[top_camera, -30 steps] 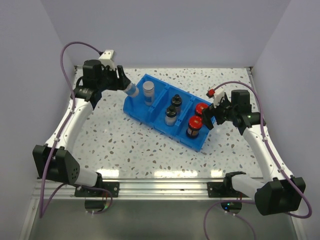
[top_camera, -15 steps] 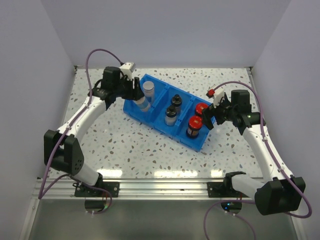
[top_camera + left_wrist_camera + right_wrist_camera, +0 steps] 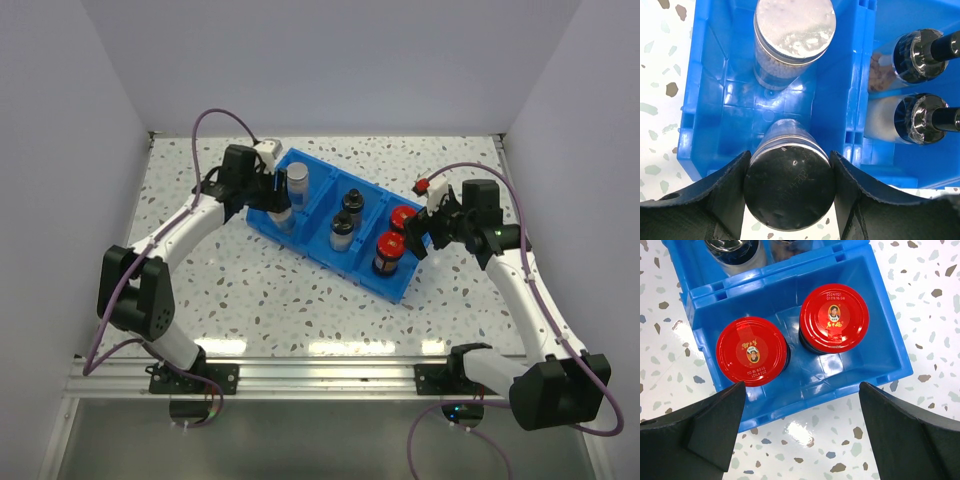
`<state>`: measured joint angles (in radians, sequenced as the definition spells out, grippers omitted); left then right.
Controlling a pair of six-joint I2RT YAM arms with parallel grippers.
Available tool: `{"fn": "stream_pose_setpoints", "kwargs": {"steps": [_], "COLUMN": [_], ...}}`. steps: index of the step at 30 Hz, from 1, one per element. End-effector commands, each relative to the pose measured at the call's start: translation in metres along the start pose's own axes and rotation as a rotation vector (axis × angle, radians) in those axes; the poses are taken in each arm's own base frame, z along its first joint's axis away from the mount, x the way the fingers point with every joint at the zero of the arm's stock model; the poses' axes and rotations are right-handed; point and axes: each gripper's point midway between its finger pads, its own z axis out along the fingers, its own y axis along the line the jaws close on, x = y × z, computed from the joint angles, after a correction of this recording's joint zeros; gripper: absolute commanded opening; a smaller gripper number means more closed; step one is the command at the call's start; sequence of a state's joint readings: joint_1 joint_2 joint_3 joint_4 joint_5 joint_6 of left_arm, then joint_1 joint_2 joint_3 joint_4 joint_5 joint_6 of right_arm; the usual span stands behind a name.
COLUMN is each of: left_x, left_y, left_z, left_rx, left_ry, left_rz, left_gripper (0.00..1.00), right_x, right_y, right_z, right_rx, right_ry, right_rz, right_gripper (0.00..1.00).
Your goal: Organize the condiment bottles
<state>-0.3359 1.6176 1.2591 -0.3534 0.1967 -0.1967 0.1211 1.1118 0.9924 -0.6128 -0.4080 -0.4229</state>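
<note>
My left gripper (image 3: 277,196) is shut on a silver-lidded jar (image 3: 789,186) and holds it over the near end of the left compartment of the blue bin (image 3: 316,240). The other silver-lidded jar (image 3: 297,186) stands at the far end of that compartment, also in the left wrist view (image 3: 792,42). Two black-topped shaker jars (image 3: 345,222) stand in the middle compartment. Two red-capped dark jars (image 3: 394,240) stand in the right compartment, also in the right wrist view (image 3: 834,317). My right gripper (image 3: 421,232) is open and empty, just right of the bin.
The bin sits diagonally on the speckled table (image 3: 220,280). White walls enclose the table at the left, back and right. An aluminium rail (image 3: 320,377) runs along the near edge by the arm bases.
My left arm has moved down and a little to the right, carrying the silver-lidded jar over the bin's left compartment. The right arm has not moved.
</note>
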Motion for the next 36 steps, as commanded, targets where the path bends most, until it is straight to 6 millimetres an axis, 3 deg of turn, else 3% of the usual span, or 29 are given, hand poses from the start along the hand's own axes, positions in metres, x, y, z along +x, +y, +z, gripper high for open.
{"fn": "stream_pose_setpoints", "kwargs": {"steps": [1, 10, 14, 16, 19, 22, 23, 27, 33, 36], "left_x": [-0.021, -0.027, -0.036, -0.04, -0.049, -0.062, -0.065, -0.055, -0.015, 0.003], "left_y": [-0.003, -0.008, -0.013, -0.015, -0.017, -0.014, -0.013, 0.013, 0.075, 0.091], "left_z": [0.001, -0.01, -0.023, -0.029, -0.044, -0.072, -0.09, -0.134, -0.195, -0.212], "left_rx": [0.003, 0.028, 0.04, 0.041, 0.035, -0.012, -0.032, -0.164, -0.482, -0.584], "left_ry": [-0.086, -0.116, -0.152, -0.169, -0.204, -0.281, -0.323, -0.443, -0.613, -0.643], "left_rz": [0.039, 0.083, 0.105, 0.11, 0.119, 0.132, 0.137, 0.097, -0.044, -0.079], "left_gripper": [0.48, 0.66, 0.83, 0.83, 0.84, 0.87, 0.89, 1.0, 1.0, 1.0], "right_x": [-0.001, 0.0, 0.001, 0.002, 0.001, -0.001, -0.003, -0.014, -0.039, -0.046], "right_y": [-0.007, -0.008, -0.009, -0.01, -0.01, -0.012, -0.014, -0.029, -0.054, -0.067], "right_z": [0.001, 0.002, 0.002, 0.002, 0.002, -0.002, -0.004, -0.019, -0.055, -0.076], "right_rx": [0.027, 0.033, 0.037, 0.04, 0.043, 0.053, 0.066, 0.159, 0.334, 0.454], "right_ry": [-0.005, -0.001, 0.002, 0.004, 0.002, -0.014, -0.024, -0.105, -0.257, -0.314], "right_rz": [-0.014, -0.015, -0.014, -0.014, -0.017, -0.024, -0.018, 0.018, 0.149, 0.223], "right_gripper": [0.99, 0.98, 0.99, 0.99, 0.99, 0.99, 0.98, 0.99, 0.98, 0.99]}}
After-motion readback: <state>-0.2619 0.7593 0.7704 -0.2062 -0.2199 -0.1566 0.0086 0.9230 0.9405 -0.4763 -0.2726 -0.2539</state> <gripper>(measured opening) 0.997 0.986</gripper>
